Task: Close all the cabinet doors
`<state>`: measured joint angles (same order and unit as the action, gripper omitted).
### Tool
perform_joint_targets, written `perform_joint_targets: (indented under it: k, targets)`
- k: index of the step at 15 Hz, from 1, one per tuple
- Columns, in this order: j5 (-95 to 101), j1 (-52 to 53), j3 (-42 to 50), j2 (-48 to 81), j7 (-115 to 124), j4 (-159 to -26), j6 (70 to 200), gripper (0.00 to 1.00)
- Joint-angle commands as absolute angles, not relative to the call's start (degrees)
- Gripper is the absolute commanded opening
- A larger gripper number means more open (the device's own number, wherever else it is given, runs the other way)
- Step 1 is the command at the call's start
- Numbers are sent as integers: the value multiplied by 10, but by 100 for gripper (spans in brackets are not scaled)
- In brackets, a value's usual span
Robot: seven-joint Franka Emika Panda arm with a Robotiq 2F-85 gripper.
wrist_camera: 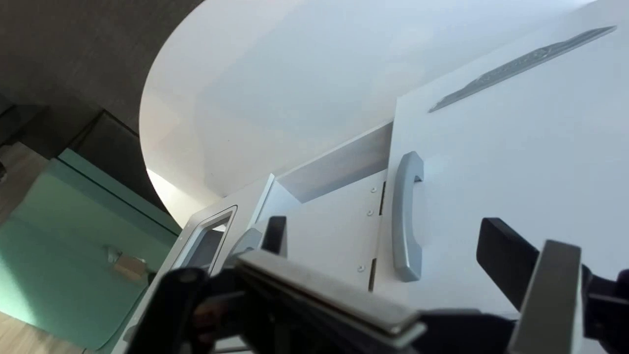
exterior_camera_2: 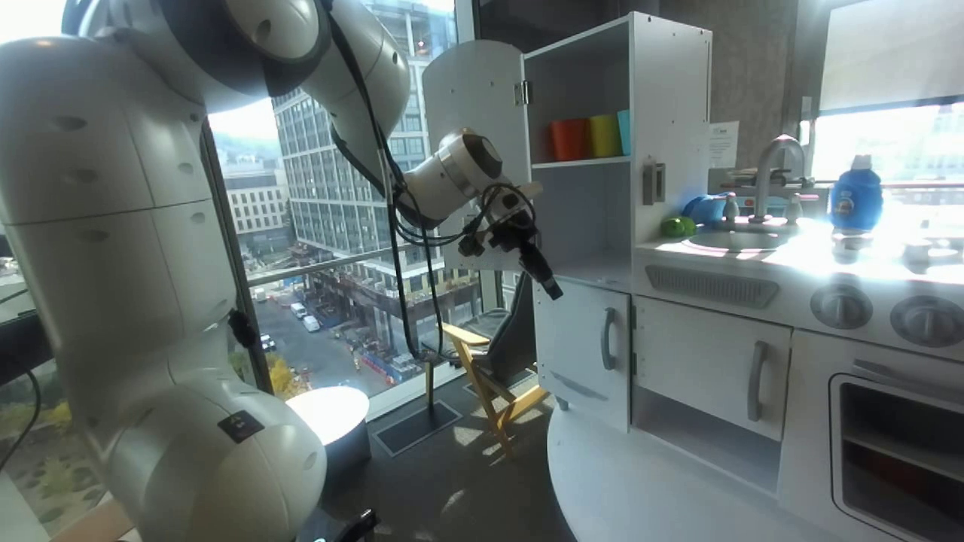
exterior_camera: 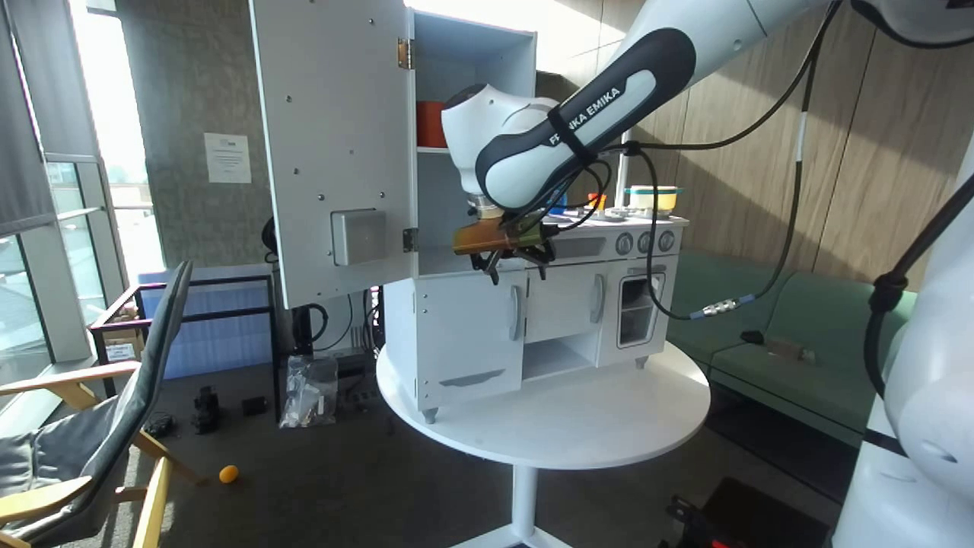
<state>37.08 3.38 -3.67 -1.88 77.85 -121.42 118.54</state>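
The tall upper cabinet door (exterior_camera: pixel 335 152) of the white toy kitchen is swung wide open; it also shows open in an exterior view (exterior_camera_2: pixel 482 98). The lower tall-side door (exterior_camera: pixel 468 335) is shut, with a grey handle (wrist_camera: pixel 407 216). The middle door (exterior_camera_2: pixel 708 361) and the oven door (exterior_camera: pixel 638 312) look shut. My gripper (exterior_camera: pixel 519 275) is open and empty, pointing down in front of the cabinet just above the lower door. In the wrist view, its fingers (wrist_camera: pixel 391 246) stand wide apart on either side of the grey handle, apparently not touching it.
The kitchen stands on a round white table (exterior_camera: pixel 609 426). Red (exterior_camera_2: pixel 568 139) and yellow (exterior_camera_2: pixel 603 135) cups sit on the upper shelf. A blue bottle (exterior_camera_2: pixel 856 194) and a faucet (exterior_camera_2: pixel 764 177) stand on the counter. A chair (exterior_camera: pixel 99 441) is beyond the open door.
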Motion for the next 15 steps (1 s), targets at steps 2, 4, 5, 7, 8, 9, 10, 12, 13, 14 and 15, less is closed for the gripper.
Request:
perform_joint_targets:
  k: [2,4,5,7,8,9,10,12,13,14,15]
  targets:
    - [355,72,-84,-131,750,-1255,1202,100]
    - [348,92,-112,-170,734,-1256,1202,100]
    - [340,101,-124,-187,727,-1257,1209,100]
    - [323,113,-144,-205,715,-1246,1232,100]
    - [313,117,-152,-208,707,-1238,1247,100]
    - [305,120,-161,-210,700,-1231,1266,100]
    - [295,122,-168,-208,694,-1225,1289,100]
    - [284,115,-188,-188,708,-1200,1332,100]
    - [283,112,-198,-183,714,-1194,1344,100]
    - [287,106,-208,-167,722,-1176,1352,100]
    - [293,101,-217,-155,733,-1163,1355,100]
